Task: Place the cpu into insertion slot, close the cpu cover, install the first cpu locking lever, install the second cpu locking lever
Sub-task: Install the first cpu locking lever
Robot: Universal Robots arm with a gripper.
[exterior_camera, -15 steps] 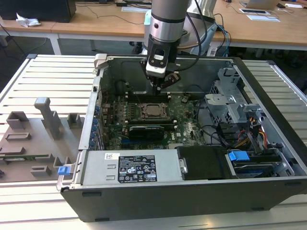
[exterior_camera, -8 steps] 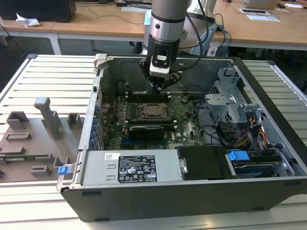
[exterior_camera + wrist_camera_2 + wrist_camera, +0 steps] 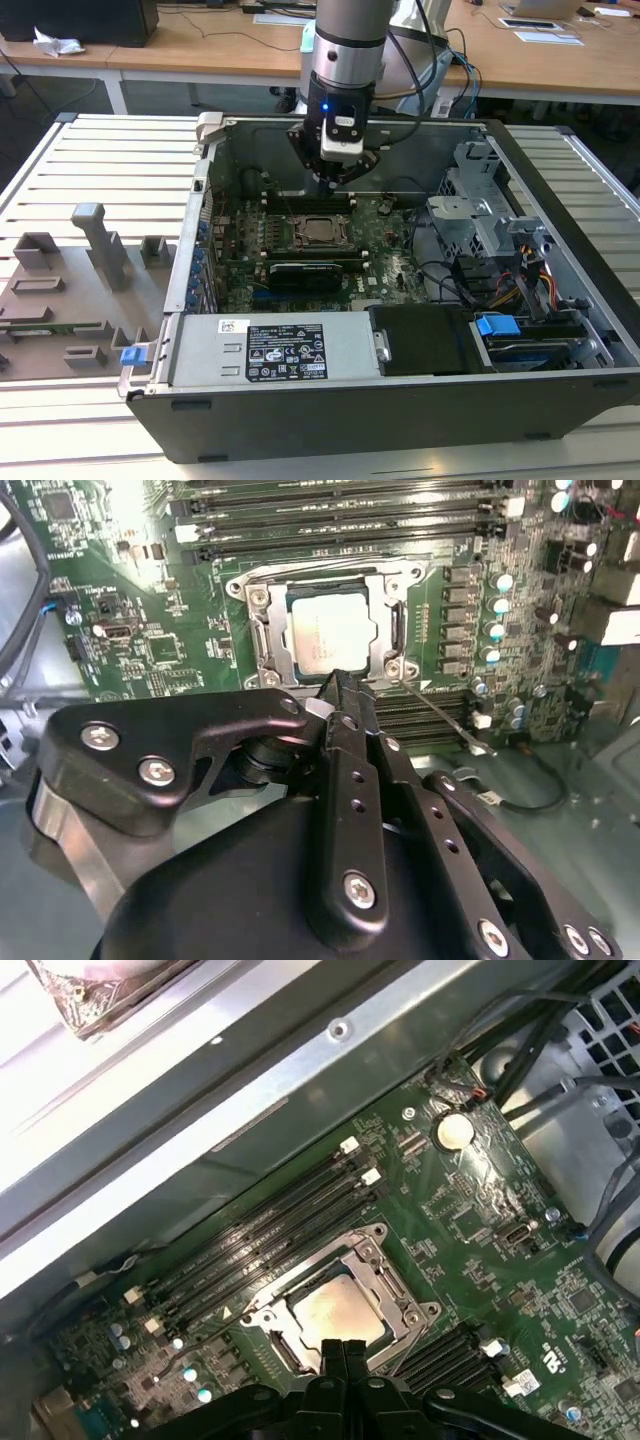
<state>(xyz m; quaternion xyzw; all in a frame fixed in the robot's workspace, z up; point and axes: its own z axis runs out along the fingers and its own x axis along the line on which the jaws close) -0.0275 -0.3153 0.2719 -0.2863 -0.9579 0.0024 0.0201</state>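
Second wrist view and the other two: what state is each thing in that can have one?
cpu: seated in the insertion slot, metal top up.
cpu cover: closed down around the cpu.
locking lever: sticks out beside the slot, apparently unlatched.
gripper: shut, nothing visibly held, tips at the slot's edge.
computer case: open, side panel off.

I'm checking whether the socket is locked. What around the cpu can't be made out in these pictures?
- The cpu cover: in both wrist views, the shut pincer hides the edge nearest it.
- The thin lever rod: in the second wrist view its socket end is too small to follow, and in the exterior view it is too small to tell.
- The insertion slot: the pins are covered by the cpu.
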